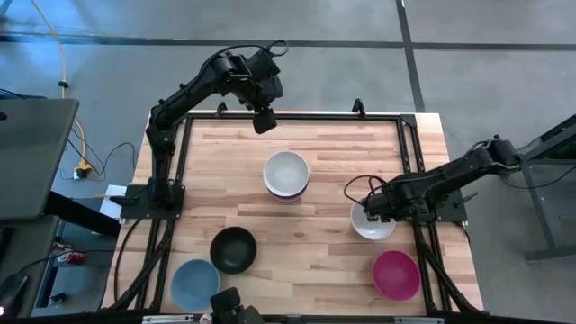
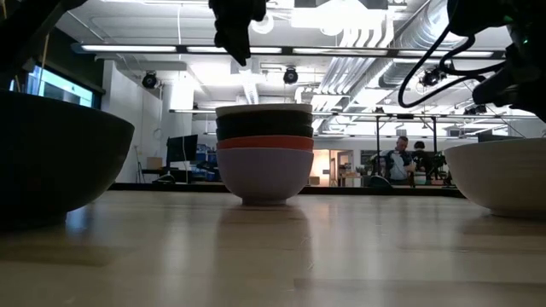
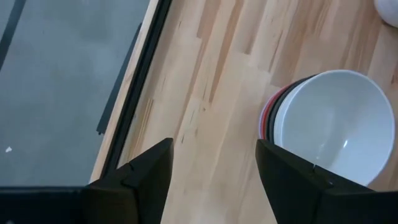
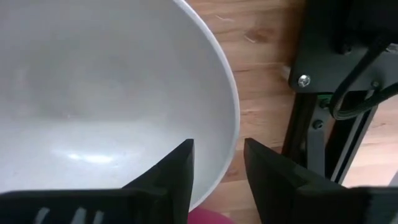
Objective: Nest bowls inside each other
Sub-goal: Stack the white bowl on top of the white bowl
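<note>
A stack of nested bowls (image 1: 286, 174) stands mid-table on its lavender bottom bowl (image 2: 264, 175), with red and black bowls above it and a white one (image 3: 329, 127) on top. My left gripper (image 1: 264, 120) hangs open, high above the table's far side, with nothing between its fingers (image 3: 211, 180). A single white bowl (image 1: 372, 222) rests on its base at the right. My right gripper (image 4: 217, 171) is partly open and points down at that bowl's rim near the table's right edge, one finger inside and one outside. My right gripper comes from above with one finger (image 4: 171, 177) inside the white bowl and the other (image 4: 273, 180) outside, the rim (image 4: 234, 134) running between them. Whether either finger touches the wall, I cannot tell. The bowl sits upright on the table.
A magenta bowl (image 1: 396, 274) sits near the front right, a black bowl (image 1: 233, 249) and a light blue bowl (image 1: 195, 283) near the front left. A black frame rail (image 1: 409, 144) borders the tabletop. People stand in the room beyond (image 2: 399, 160).
</note>
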Controlling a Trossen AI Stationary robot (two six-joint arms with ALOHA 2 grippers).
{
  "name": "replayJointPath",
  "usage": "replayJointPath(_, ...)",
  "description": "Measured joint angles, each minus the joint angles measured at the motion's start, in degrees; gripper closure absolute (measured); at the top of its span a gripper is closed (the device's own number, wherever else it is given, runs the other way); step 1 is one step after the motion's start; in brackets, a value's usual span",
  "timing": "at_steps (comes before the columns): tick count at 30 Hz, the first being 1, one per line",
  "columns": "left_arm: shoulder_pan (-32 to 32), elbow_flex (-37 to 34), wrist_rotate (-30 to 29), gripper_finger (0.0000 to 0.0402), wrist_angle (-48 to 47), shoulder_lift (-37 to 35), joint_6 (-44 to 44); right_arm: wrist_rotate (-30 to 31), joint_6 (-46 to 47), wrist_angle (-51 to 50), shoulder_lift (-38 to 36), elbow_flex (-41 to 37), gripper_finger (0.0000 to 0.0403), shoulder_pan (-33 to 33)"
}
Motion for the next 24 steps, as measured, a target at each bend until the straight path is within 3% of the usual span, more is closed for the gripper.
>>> replayJointPath(7, -0.13, 0.0, -0.01, 0.0183, 0.04, 0.01, 0.39, -0.06, 0.38, -0.28, 0.02, 0.0, 0.0307, 0.11)
replayJointPath(19, -0.4, 0.0, -0.02, 0.0183, -0.85, 0.04, 0.43, -1.56, 1.89, 6.89, 0.02, -4.09, 0.0314, 0.26)
replayJointPath(24, -0.37, 0.0, -0.02, 0.0183, -0.92, 0.04, 0.52, -1.19, 2.14, 6.34, 0.02, -3.74, 0.034, 0.5)
